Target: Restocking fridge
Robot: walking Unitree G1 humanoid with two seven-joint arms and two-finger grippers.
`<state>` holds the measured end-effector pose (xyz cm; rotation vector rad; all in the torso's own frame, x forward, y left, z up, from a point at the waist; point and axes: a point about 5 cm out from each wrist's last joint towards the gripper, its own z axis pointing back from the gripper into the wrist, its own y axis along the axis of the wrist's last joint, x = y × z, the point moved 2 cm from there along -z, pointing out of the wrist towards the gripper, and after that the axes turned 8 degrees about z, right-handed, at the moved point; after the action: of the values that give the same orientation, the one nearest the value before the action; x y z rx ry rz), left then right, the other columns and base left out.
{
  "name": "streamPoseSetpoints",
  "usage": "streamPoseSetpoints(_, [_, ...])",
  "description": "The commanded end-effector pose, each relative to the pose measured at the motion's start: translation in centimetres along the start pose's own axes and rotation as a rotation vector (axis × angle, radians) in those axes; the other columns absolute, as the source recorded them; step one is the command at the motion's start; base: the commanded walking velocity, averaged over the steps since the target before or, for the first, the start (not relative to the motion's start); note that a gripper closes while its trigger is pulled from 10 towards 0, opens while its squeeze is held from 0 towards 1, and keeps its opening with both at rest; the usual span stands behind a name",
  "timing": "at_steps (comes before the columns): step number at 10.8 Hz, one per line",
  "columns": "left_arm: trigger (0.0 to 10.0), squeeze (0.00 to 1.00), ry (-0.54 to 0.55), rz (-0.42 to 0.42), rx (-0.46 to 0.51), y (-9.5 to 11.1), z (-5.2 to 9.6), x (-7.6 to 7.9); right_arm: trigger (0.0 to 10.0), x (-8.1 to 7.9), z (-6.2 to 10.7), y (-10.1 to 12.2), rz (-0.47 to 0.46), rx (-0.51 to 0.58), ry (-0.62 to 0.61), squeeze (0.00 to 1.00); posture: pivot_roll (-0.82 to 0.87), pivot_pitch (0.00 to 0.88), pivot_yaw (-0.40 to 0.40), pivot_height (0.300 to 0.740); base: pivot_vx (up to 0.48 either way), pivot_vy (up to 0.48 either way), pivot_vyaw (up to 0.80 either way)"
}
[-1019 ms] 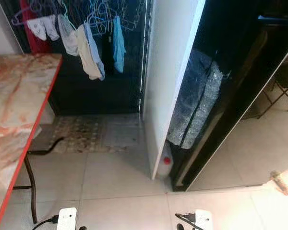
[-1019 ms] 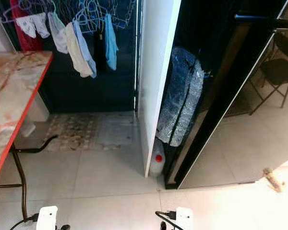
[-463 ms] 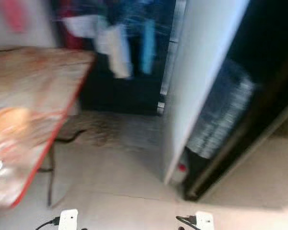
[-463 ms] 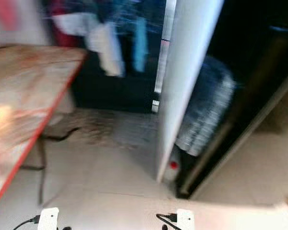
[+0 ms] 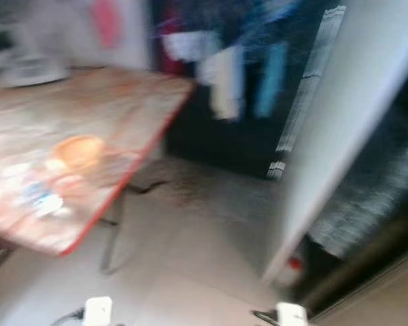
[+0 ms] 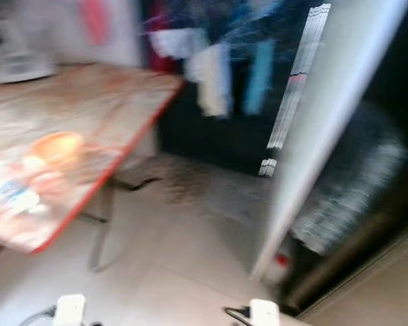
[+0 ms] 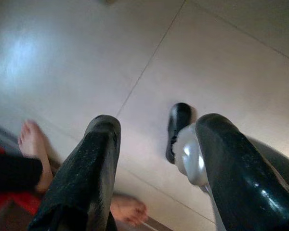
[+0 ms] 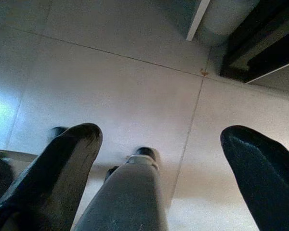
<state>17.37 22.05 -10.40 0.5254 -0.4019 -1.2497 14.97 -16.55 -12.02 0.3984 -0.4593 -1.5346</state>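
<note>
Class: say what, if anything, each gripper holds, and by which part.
Nothing is held. The left gripper and right gripper both hang open over the bare tiled floor.

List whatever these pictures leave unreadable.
- Items on the table, both eye views: motion blur; an orange round thing shows, its kind unclear.
- Hanging clothes: blurred.
- Bottle by the white panel: smeared, part hidden.
- Person's feet, left wrist view: partly behind pincer fingers.

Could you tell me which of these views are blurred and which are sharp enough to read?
Both eye views are smeared by motion: the table and hanging laundry lose their edges. Left wrist view is fairly sharp on the floor tiles, with pale glare. Right wrist view is clear, its claw open.
</note>
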Motion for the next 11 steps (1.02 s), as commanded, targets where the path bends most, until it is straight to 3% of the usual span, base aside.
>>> streamPoseSetpoints(1, [10.0, 0.0, 0.016, 0.007, -0.012, -0.3, 0.08, -0.57, 10.0, -0.59, -0.06, 0.16, -0.001, -0.003, 0.012, 0.0, -0.07, 0.0, -0.069, 0.74, 0.0, 0.0, 0.8])
streamPoseSetpoints(8, [10.0, 0.0, 0.028, 0.025, 0.014, 0.08, 0.02, -0.24, 10.0, -0.3, -0.14, 0.5, 0.0, 0.003, 0.017, 0.0, -0.06, 0.012, -0.081, 0.74, 0.0, 0.0, 0.78])
streamPoseSetpoints(11, [10.0, 0.0, 0.041, 0.033, 0.075, 0.61, 0.09, -0.25, 10.0, -0.28, -0.13, 0.45, -0.011, 0.001, 0.022, 0.0, -0.06, 0.018, -0.086, 0.74, 0.0, 0.0, 0.0])
